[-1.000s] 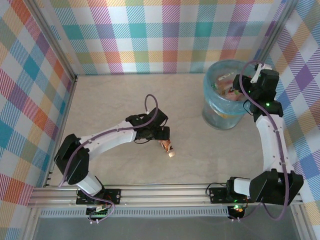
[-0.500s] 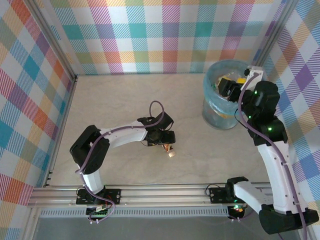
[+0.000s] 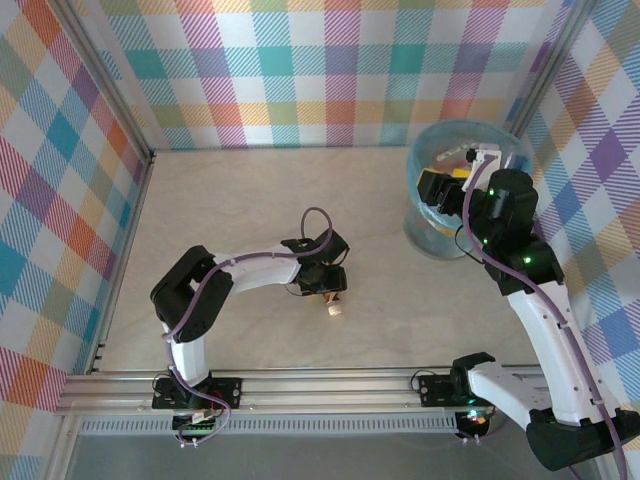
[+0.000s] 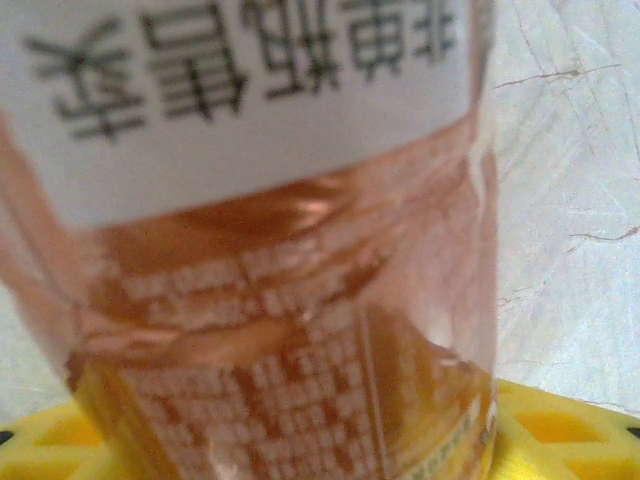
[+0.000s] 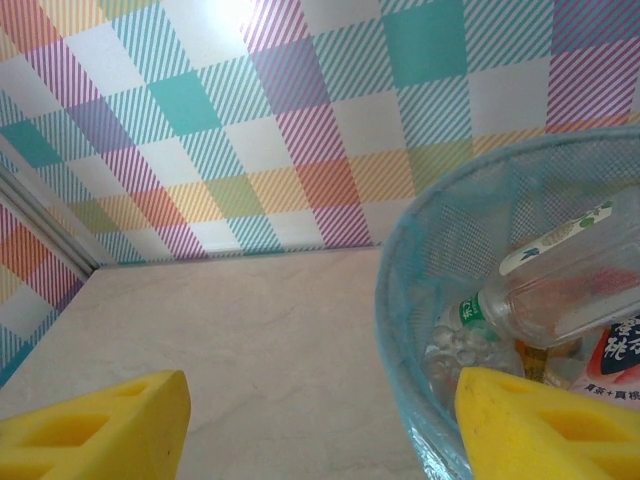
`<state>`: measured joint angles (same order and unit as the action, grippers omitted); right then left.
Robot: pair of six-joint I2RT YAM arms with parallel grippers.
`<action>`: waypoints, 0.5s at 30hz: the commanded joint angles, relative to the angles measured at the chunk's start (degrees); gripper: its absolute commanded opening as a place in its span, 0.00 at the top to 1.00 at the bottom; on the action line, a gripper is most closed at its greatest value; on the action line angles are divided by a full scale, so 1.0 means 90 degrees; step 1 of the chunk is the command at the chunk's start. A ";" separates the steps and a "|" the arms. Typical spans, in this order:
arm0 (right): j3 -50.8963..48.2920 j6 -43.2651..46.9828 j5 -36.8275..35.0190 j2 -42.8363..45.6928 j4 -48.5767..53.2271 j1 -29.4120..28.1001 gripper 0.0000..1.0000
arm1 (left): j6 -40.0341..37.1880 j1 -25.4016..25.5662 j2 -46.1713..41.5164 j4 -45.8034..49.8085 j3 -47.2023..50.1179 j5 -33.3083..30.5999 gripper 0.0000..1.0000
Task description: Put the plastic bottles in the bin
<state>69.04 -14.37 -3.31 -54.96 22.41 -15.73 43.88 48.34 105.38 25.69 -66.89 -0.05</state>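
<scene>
A copper-labelled plastic bottle (image 3: 331, 299) with a white cap lies on the table near the middle. My left gripper (image 3: 324, 282) is over it. In the left wrist view the bottle (image 4: 280, 250) stands between the yellow fingers (image 4: 560, 430), which press against both of its sides. The bin (image 3: 428, 236), lined with a light-blue bag, stands at the far right with several bottles inside. My right gripper (image 3: 440, 186) hovers open over its left rim. In the right wrist view the right gripper (image 5: 320, 425) holds nothing. There the bin's rim (image 5: 398, 270) is on the right, with a clear bottle (image 5: 560, 300) inside.
Checked walls close in the table at the back and on both sides. A metal rail runs along the near edge by the arm bases. Bare table (image 3: 230, 210) lies between the lying bottle and the bin.
My left gripper's fingers have come together on the copper bottle. My right arm has moved its open gripper from over the bin's right side to its left rim.
</scene>
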 commanded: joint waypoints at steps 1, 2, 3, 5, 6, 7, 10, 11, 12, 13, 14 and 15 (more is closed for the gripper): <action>0.0155 -0.0052 0.0213 0.0052 0.0036 -0.0040 0.28 | -0.0347 0.0016 -0.0682 0.0192 0.0022 -0.0452 0.38; 0.0194 -0.0044 0.0348 0.0051 0.0037 -0.0050 0.28 | -0.0483 0.0018 -0.0875 0.0266 0.0003 -0.0627 0.39; 0.0243 -0.0034 0.0525 0.0038 0.0025 -0.0048 0.28 | -0.0648 0.0018 -0.1083 0.0312 -0.0008 -0.0803 0.40; 0.0274 0.0019 0.0946 0.0043 -0.0088 -0.0049 0.27 | -0.1012 0.0011 -0.1519 0.0298 -0.0004 -0.1068 0.42; 0.0274 0.0060 0.1165 0.0042 -0.0169 -0.0047 0.26 | -0.1225 0.0023 -0.1797 0.0245 0.0009 -0.1197 0.43; 0.0279 0.0064 0.1355 0.0042 -0.0232 -0.0049 0.26 | -0.1411 0.0020 -0.2036 0.0167 0.0037 -0.1295 0.43; 0.0255 -0.0024 0.2195 0.0024 -0.0581 -0.0045 0.25 | -0.2132 0.0058 -0.2876 -0.0265 0.0201 -0.1458 0.43; 0.0234 -0.0131 0.2581 -0.0002 -0.0749 -0.0048 0.24 | -0.2460 0.0092 -0.3169 -0.0462 0.0282 -0.1402 0.43; 0.0208 -0.0275 0.3009 -0.0047 -0.0983 -0.0049 0.24 | -0.2795 0.0132 -0.3464 -0.0683 0.0373 -0.1297 0.43; 0.0195 -0.0417 0.3384 -0.0112 -0.1158 -0.0050 0.24 | -0.3088 0.0168 -0.3717 -0.0871 0.0463 -0.1139 0.42; 0.0199 -0.0596 0.3811 -0.0205 -0.1332 -0.0062 0.24 | -0.3454 0.0203 -0.4004 -0.1022 0.0578 -0.0897 0.41; 0.0217 -0.0756 0.4230 -0.0320 -0.1525 -0.0085 0.23 | -0.3719 0.0215 -0.4292 -0.1341 0.0687 -0.0550 0.41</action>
<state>69.76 -16.84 20.45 -55.90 16.25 -15.88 21.87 48.80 71.75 20.12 -63.51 -9.34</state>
